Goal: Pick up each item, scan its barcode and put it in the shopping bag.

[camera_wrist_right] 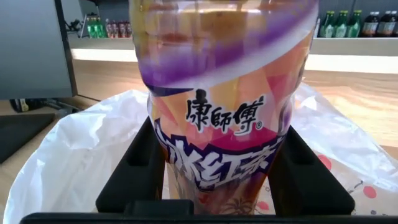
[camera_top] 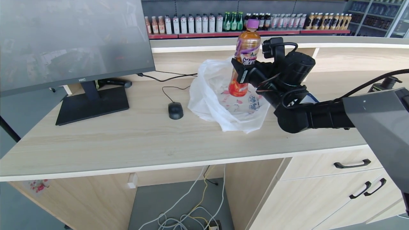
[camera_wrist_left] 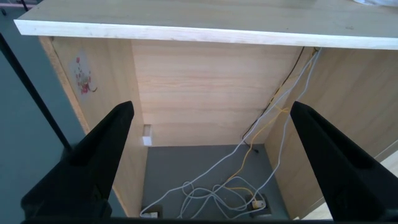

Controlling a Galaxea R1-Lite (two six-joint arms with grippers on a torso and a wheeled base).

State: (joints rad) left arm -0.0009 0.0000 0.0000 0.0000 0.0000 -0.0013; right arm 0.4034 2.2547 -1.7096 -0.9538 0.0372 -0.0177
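Observation:
A tea bottle (camera_top: 245,54) with a purple cap and a purple and orange label hangs upright over the mouth of the white plastic shopping bag (camera_top: 220,95), which lies on the counter. My right gripper (camera_top: 242,71) is shut on the bottle's middle. In the right wrist view the bottle (camera_wrist_right: 224,106) stands between the black fingers (camera_wrist_right: 140,168), with the bag (camera_wrist_right: 74,149) spread below it. My left gripper (camera_wrist_left: 208,162) is held in front of the counter's front edge, open, with nothing between its fingers.
A monitor (camera_top: 73,38) on a black stand occupies the counter's left, with a black scanner (camera_top: 115,83) behind the stand. A black mouse (camera_top: 175,110) lies left of the bag. Cables (camera_top: 191,204) lie under the counter, drawers (camera_top: 351,164) at the right.

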